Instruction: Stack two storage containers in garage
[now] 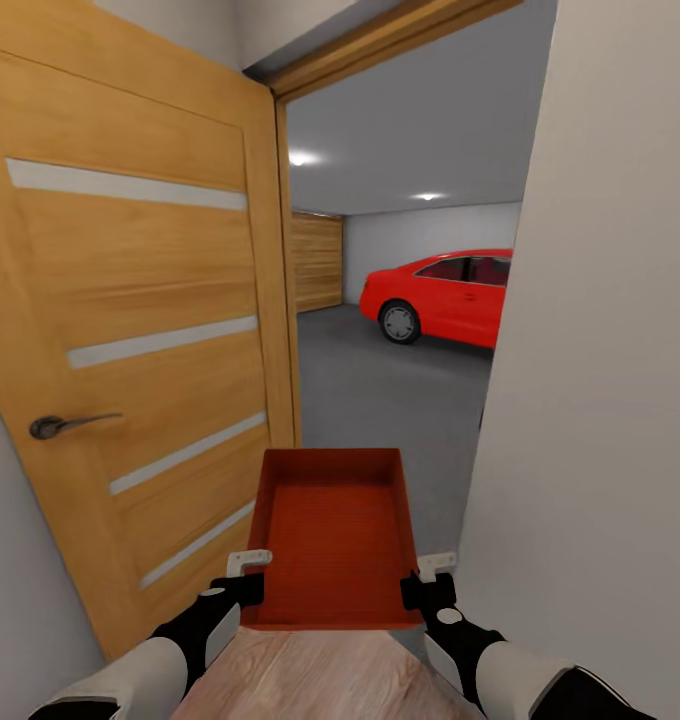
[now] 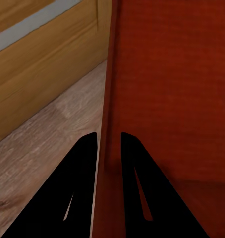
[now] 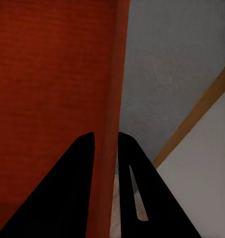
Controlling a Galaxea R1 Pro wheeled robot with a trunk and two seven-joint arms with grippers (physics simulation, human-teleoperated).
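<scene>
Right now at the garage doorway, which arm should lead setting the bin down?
Neither: left hand and right hand each clamp a side wall of the container. Probably lower with both; the door crowds the left.

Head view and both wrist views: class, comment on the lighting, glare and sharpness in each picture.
Head view: two ceiling lights glare white in the garage; the red car looks sharp, the door slightly soft. Left wrist view: the container wall is blurred, and the left end effector is a flat black silhouette. Right wrist view: similar blur, right end effector equally black.
</scene>
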